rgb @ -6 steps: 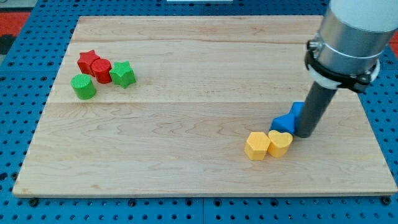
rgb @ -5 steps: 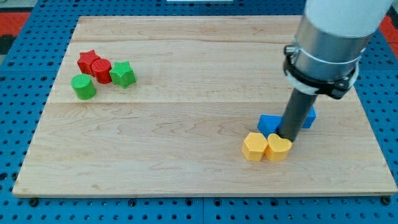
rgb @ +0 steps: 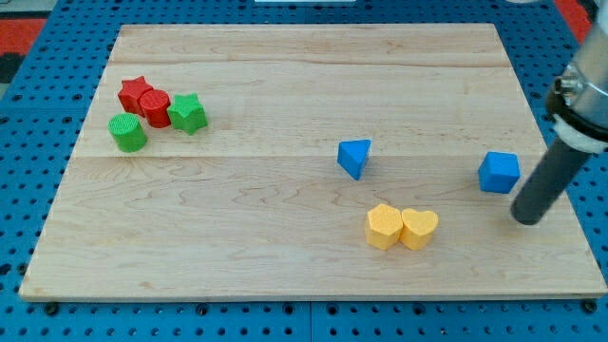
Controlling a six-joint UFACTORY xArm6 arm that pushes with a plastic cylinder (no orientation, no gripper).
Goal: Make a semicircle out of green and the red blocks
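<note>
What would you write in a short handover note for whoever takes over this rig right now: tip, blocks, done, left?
My tip rests near the board's right edge, just below and right of the blue cube, far from the job's blocks.
Red star, red cylinder, green star and green cylinder sit bunched at the view's upper left.
Done: no semicircle yet, only a tight cluster.
Left: cross the board and spread the four into an arc.

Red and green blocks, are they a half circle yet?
Not yet. The red star, red cylinder, green star and green cylinder sit bunched at the view's upper left, a rough clump rather than a clear curve. My tip is far off at the view's right, just below the blue cube, touching none of them. All the arranging is left.
</note>
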